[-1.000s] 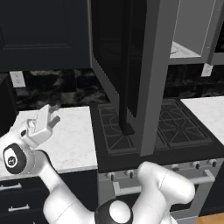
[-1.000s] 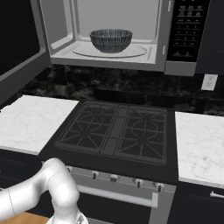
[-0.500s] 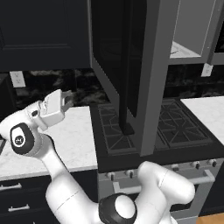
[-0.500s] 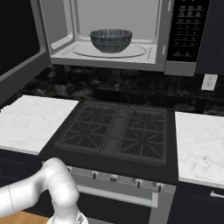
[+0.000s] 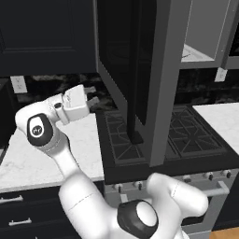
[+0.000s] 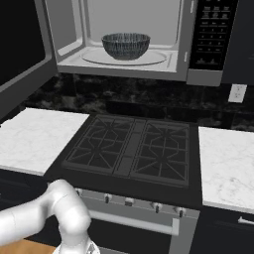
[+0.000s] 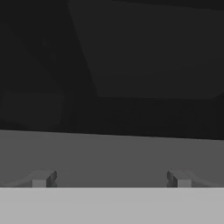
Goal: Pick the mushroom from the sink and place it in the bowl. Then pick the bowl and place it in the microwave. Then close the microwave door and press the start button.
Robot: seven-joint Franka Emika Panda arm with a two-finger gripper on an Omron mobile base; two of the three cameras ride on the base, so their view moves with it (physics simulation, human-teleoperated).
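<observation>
Grey speckled bowl [image 6: 126, 45] is sitting inside the microwave [image 6: 134, 39], up and well off to the right of the hand [image 5: 93, 95]. Microwave door [image 5: 140, 74] hangs wide open just beside the hand, whose fingers are spread apart, empty, over the white marble desk [image 5: 32, 154].

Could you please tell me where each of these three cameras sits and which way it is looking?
Left base view: behind the arm's left, facing the open microwave door edge-on above the stove; shows the arm and open gripper.
Right base view: behind the arm's right, facing into the microwave at the bowl; an arm link shows.
Hand view: on the hand, facing a dark panel; fingertips apart.
Both base views share the stove and microwave.
</observation>
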